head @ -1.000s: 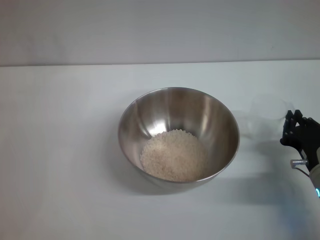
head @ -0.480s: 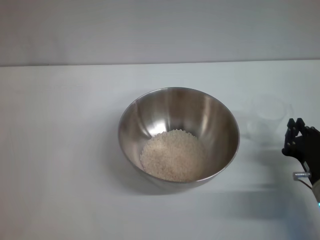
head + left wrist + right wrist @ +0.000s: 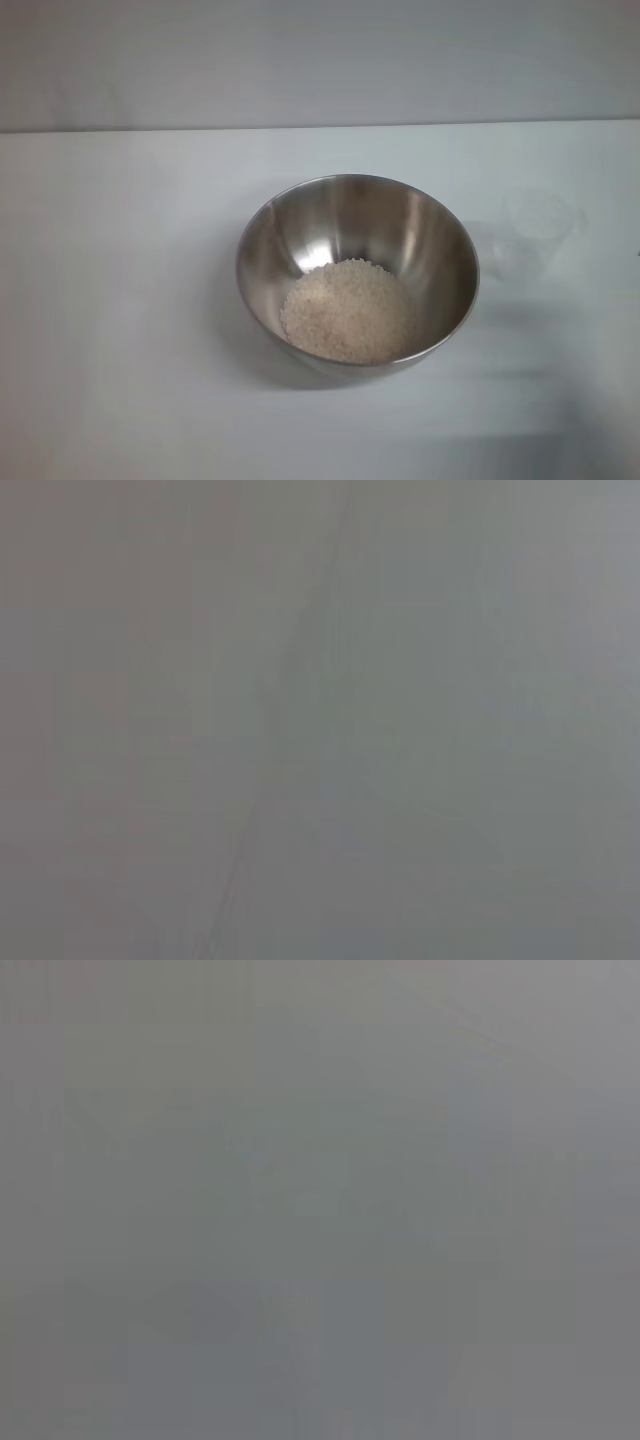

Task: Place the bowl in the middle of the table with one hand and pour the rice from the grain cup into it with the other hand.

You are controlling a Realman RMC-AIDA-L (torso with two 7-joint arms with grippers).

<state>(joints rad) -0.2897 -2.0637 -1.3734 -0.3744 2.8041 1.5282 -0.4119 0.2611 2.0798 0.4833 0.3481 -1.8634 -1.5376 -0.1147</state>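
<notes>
rice [image 3: 349, 322] in bowl [image 3: 357, 272], grain cup [image 3: 538, 232] right

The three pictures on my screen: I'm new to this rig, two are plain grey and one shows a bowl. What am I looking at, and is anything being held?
The machine is a robot with two arms, each ending in jaws. The picture with the bowl comes from the camera on its head, looking down at the white table. The two grey pictures come from cameras on the left and right wrists; they show only a featureless grey surface, nothing I can identify.

On the table stands a steel bowl near the middle, with a heap of rice inside. To the robot's right of it, apart from it, stands the clear grain cup, upright and apparently empty.

Neither arm shows in any picture, and nothing grips the bowl or the cup.
</notes>
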